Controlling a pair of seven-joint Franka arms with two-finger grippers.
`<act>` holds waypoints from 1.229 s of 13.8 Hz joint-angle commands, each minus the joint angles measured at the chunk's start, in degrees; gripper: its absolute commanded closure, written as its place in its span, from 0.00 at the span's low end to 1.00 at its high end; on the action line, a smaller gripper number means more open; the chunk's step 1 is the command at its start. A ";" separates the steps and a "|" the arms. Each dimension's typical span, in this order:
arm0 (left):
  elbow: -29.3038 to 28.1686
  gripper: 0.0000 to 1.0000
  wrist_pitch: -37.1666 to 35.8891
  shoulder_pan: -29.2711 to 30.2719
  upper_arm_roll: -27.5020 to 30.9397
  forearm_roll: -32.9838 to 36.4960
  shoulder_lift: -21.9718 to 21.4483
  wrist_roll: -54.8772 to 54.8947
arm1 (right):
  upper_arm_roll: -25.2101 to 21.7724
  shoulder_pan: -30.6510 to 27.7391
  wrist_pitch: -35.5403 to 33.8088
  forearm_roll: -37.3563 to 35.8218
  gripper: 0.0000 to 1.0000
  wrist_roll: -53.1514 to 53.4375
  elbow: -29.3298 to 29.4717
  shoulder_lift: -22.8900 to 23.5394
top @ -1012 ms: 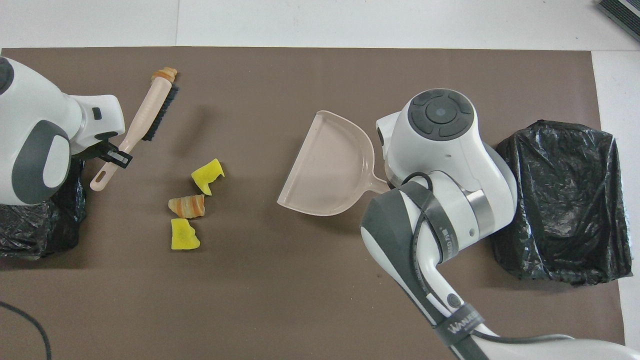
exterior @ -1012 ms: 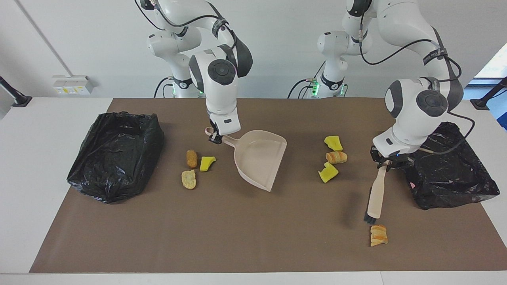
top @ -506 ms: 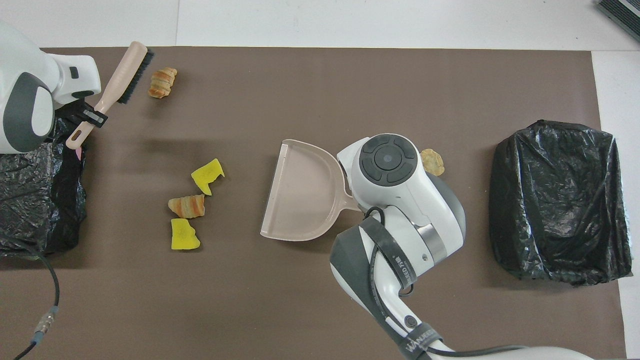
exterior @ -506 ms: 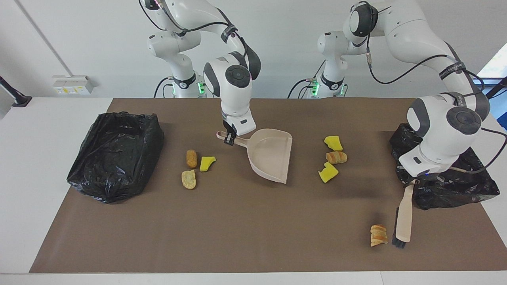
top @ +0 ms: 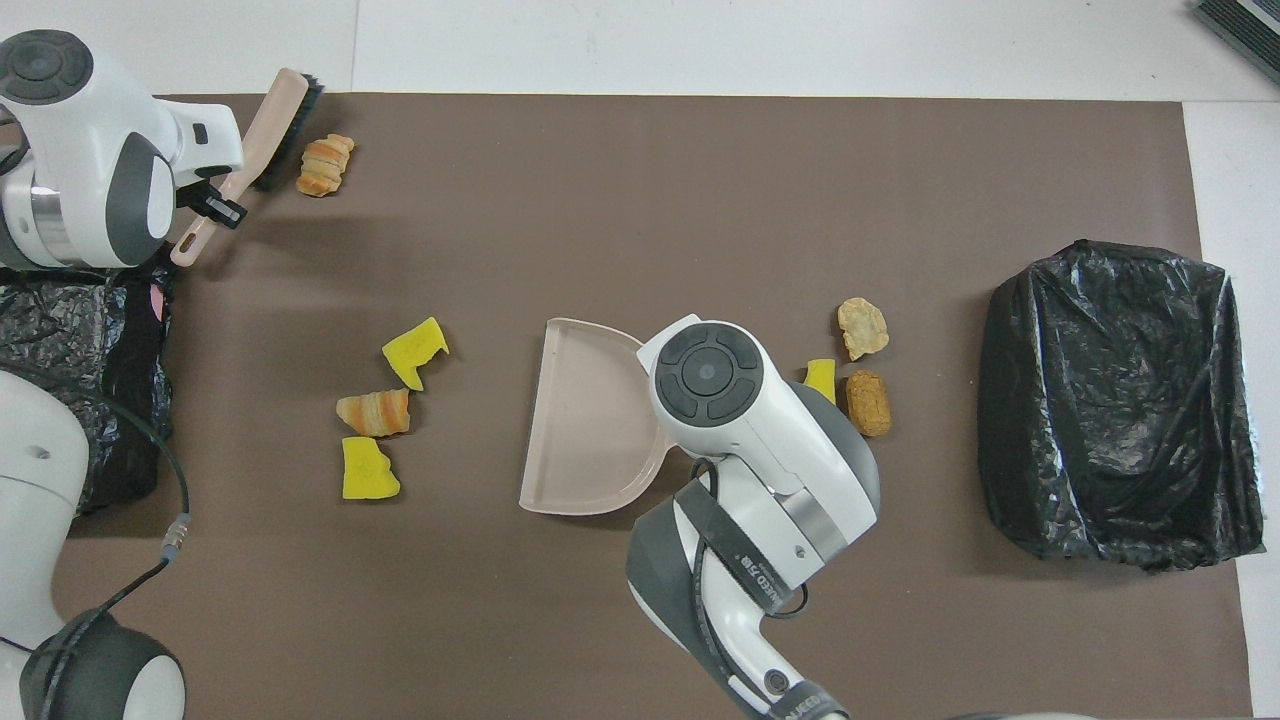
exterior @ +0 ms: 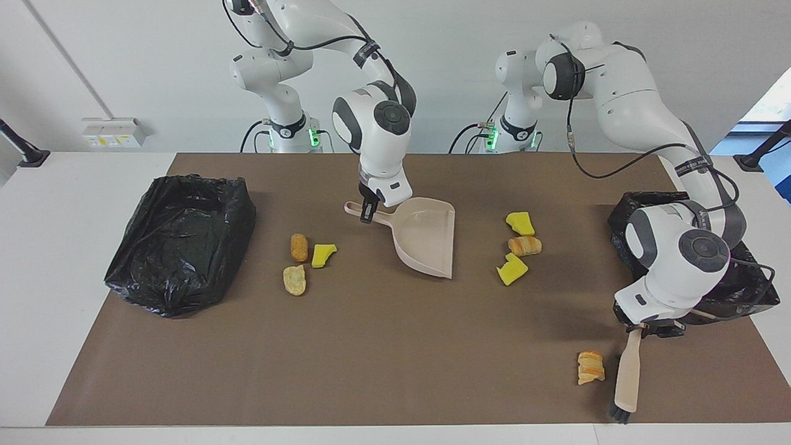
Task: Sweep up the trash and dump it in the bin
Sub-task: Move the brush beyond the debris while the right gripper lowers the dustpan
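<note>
We note a brown mat (exterior: pixel 383 346) covering the white table (exterior: pixel 68 309); a wall socket plate (exterior: pixel 114 131) sits near the right arm's end; a dark clamp (exterior: pixel 21 151) stands at that table corner.

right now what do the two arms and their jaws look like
Both arms are glossy white with rounded shells and dark grey joint caps. Black cables loop along each, strapped on with black printed bands, and green lights glow at the bases. The left gripper and right gripper are small and black under white wrist blocks.
</note>
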 commanded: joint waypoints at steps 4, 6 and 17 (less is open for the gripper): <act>1.27 1.00 -4.59 0.02 -0.06 0.72 -0.71 11.15 | 0.11 3.83 -5.53 -1.56 1.00 10.41 -0.77 -2.69; 0.04 1.00 -5.29 -0.24 0.03 0.90 -2.81 16.48 | 0.19 3.84 -5.44 -1.39 1.00 11.91 -0.33 -2.61; -20.32 1.00 -11.80 -1.83 -0.40 3.71 -16.78 19.66 | 0.28 3.92 -5.44 -0.94 1.00 12.36 -1.99 -3.83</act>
